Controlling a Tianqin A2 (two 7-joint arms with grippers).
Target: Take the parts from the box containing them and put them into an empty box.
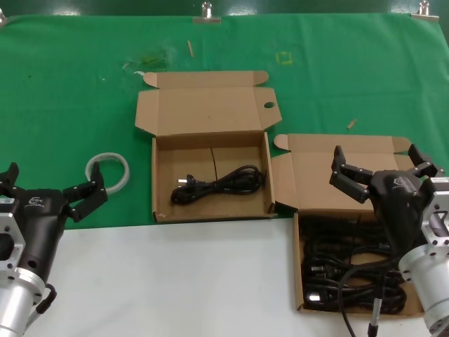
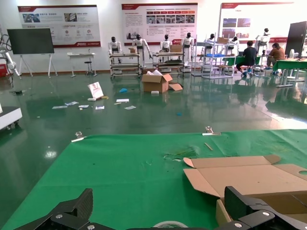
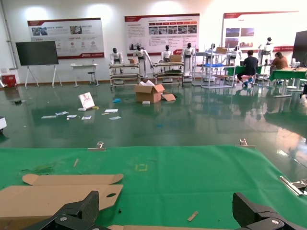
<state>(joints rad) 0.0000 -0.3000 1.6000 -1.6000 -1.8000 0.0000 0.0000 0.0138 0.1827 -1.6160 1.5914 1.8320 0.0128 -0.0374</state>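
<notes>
Two brown cardboard boxes lie open in the head view. The centre box (image 1: 203,109) holds one coiled black power cable (image 1: 224,186). The box at the right (image 1: 316,175) holds several black cables (image 1: 344,267). My right gripper (image 1: 381,163) hovers open over the right box, with nothing between its fingers; in the right wrist view the right gripper (image 3: 168,208) faces the green mat and the centre box's lid (image 3: 48,196). Off to the near left, my left gripper (image 1: 52,184) is open and empty; in the left wrist view the left gripper (image 2: 160,206) has the centre box's lid (image 2: 249,177) to one side.
A clear tape ring (image 1: 125,172) lies on the green mat (image 1: 70,91) just beyond the left gripper. Small wood scraps (image 1: 351,123) lie on the mat. A white surface (image 1: 175,281) covers the near part of the table. Metal clips (image 1: 205,12) hold the mat's far edge.
</notes>
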